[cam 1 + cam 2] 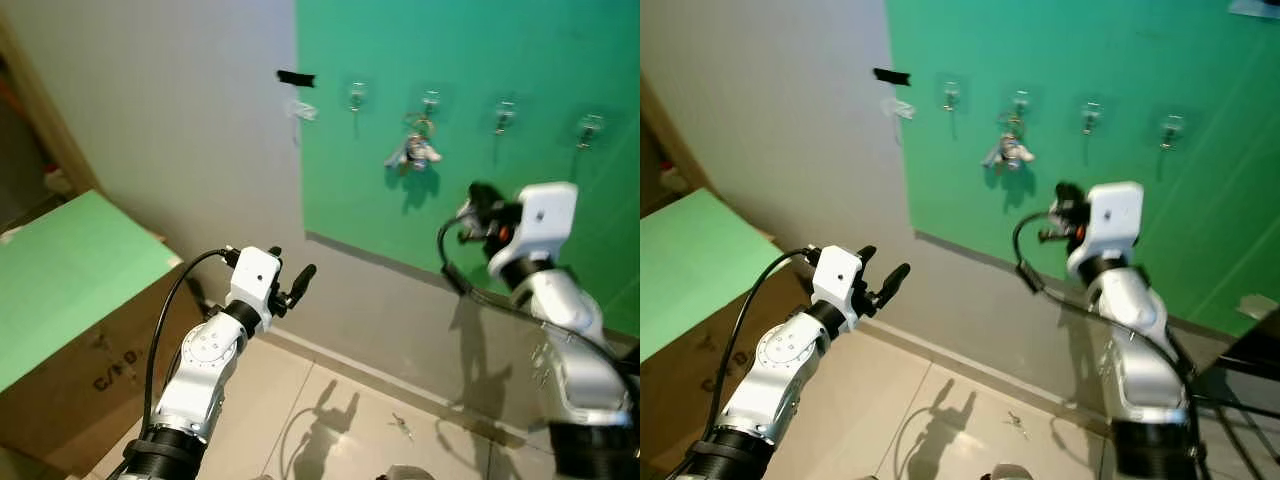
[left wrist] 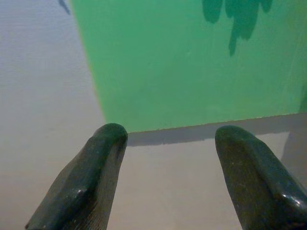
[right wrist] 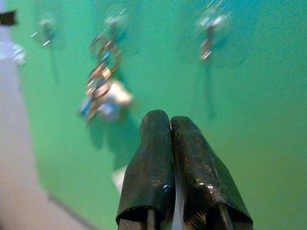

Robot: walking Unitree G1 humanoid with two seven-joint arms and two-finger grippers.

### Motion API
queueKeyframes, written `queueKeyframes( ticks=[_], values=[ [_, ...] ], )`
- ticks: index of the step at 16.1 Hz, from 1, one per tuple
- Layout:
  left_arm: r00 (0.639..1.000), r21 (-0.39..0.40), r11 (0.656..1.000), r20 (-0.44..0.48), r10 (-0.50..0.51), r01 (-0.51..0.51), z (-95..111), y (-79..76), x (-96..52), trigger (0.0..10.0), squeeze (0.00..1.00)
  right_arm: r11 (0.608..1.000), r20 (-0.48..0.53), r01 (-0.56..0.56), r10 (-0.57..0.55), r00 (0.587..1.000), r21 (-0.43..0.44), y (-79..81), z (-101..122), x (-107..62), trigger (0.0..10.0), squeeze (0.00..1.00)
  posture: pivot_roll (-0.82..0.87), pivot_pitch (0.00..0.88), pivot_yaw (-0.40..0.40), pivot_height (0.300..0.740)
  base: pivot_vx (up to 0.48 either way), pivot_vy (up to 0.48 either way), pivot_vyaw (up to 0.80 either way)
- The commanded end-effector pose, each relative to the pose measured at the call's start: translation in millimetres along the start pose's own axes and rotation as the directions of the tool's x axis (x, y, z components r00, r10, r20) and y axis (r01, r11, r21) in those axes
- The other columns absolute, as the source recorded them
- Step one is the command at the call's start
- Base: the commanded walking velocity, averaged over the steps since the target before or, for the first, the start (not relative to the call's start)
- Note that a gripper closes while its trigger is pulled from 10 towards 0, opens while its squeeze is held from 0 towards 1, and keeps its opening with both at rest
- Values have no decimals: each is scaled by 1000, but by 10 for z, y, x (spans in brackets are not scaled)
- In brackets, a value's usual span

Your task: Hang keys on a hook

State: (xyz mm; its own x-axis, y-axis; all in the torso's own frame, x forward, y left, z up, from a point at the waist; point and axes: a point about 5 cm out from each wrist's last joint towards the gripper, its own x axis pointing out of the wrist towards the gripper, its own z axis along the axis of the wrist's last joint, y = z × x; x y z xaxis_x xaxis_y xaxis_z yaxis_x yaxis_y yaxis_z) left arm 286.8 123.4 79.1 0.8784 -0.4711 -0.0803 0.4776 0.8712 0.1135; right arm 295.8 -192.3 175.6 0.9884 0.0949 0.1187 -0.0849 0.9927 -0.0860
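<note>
Cardboard box [image 1: 70, 330] with a pale green top sits at the far left, against the grey wall [image 1: 170, 120]. Next to it the left claw [image 1: 298, 282] is raised in front of that wall, below the lower edge of the green board [image 1: 500, 60], with its 2 black fingers [image 2: 86, 187] spread well apart and nothing between them. A strip of black tape [image 1: 295, 78] is stuck on the wall just beside the board's left edge, with a small clear piece under it. Across the board runs a row of 4 small hooks: the 1st hook [image 1: 356, 97] is bare, and the keys [image 1: 413, 150] hang from the 2nd hook [image 1: 430, 100] on a ring, with a small pale charm among them, their shadow falling on the green below. Further right, the 3rd hook [image 1: 506, 112] and the 4th hook [image 1: 590, 127] carry nothing. The right claw [image 1: 478, 192] is lifted toward the board, lower than the keys and a little to their right, apart from them; its fingers [image 3: 153, 163] are pressed together and grip a small pale object. On the tiled floor [image 1: 330, 420] below, between the 2 arms, lies a small metal object [image 1: 401, 427], too small to identify.
</note>
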Motion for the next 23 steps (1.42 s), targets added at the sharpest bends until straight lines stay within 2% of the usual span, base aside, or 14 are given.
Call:
queueKeyframes(
  ticks=[1, 4, 8, 13, 17, 20, 23],
  values=[
    [1000, 4, 1000, -1, -9, 9, 1, 3, -2, 10000, 0, 1000, 9, 22, -22, 1000, 1, -41, 66, 36, 9882, 0, -140, 0, 56, 722, 0, 0, 0],
    [1000, 2, 1000, 0, -15, 15, 8, -5, 12, 10000, 0, 996, 10, 84, -84, 996, 4, -139, 173, 156, 10000, 0, -138, 0, 55, 722, 0, 0, 0],
    [1000, 8, 1000, 4, -19, 19, 14, -14, 22, 10000, 0, 993, 17, 117, -117, 993, -5, -189, 300, 282, 10000, 0, -136, 0, 53, 722, 0, 0, 0],
    [1000, 12, 1000, 5, -19, 19, 11, -22, 8, 10000, 0, 995, 23, 101, -101, 995, -12, -167, 342, 290, 10000, 0, -129, 0, 48, 722, 0, 0, 0],
    [1000, 17, 1000, 1, -24, 24, -1, -30, -3, 10000, 0, 1000, 18, 6, -6, 1000, -3, -69, 350, 220, 10000, 0, -134, 0, 50, 722, 0, 0, 0],
    [1000, 19, 999, 0, -30, 30, -5, -36, 5, 10000, 0, 982, 23, -187, 186, 982, 21, 94, 455, 133, 10000, 0, -140, 0, 53, 722, 0, 0, 0],
    [999, 20, 999, -2, -37, 37, -12, -48, 13, 10000, 0, 972, 42, -223, 220, 975, 77, 14, 580, 89, 10000, 0, -143, 0, 55, 722, 0, 0, 0]
  ],
)
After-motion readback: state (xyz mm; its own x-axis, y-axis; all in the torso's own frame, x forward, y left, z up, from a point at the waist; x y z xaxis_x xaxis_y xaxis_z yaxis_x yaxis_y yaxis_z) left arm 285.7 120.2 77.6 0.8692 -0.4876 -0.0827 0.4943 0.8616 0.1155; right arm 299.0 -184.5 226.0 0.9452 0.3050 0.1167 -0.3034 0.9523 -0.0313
